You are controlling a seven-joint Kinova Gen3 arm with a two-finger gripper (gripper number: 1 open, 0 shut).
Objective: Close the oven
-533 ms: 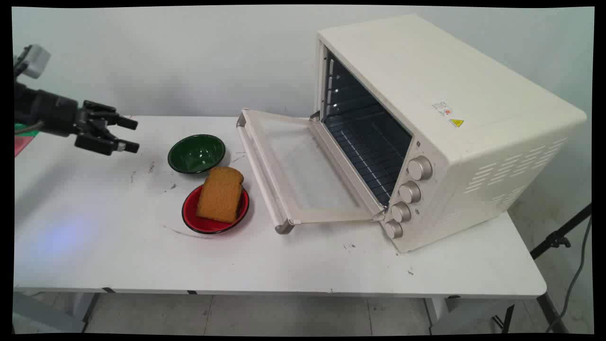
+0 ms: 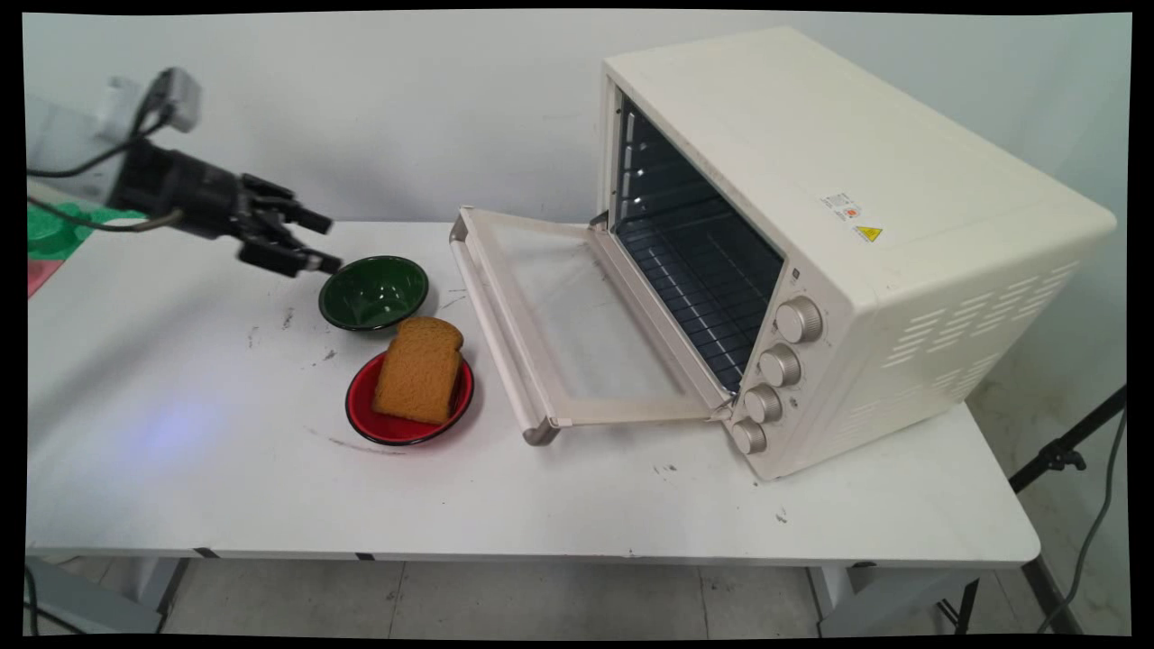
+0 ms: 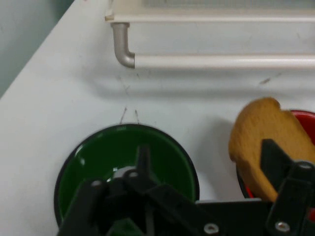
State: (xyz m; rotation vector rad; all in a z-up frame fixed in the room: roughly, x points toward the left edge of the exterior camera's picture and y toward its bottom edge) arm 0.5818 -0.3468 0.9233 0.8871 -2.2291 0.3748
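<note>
Two bowls on tabletop: green bowl, red bowl with bread slice at 5 o'clock. Gripper wide open, empty, beside green bowl. Bread looks soft, light; hold by edges.

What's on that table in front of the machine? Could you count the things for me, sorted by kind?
Bowls: 2, a green bowl and a red bowl
Bread slices: 1, the bread slice lying in the red bowl
Ovens: 1, a cream toaster oven with its door folded down
Total: 4
</note>
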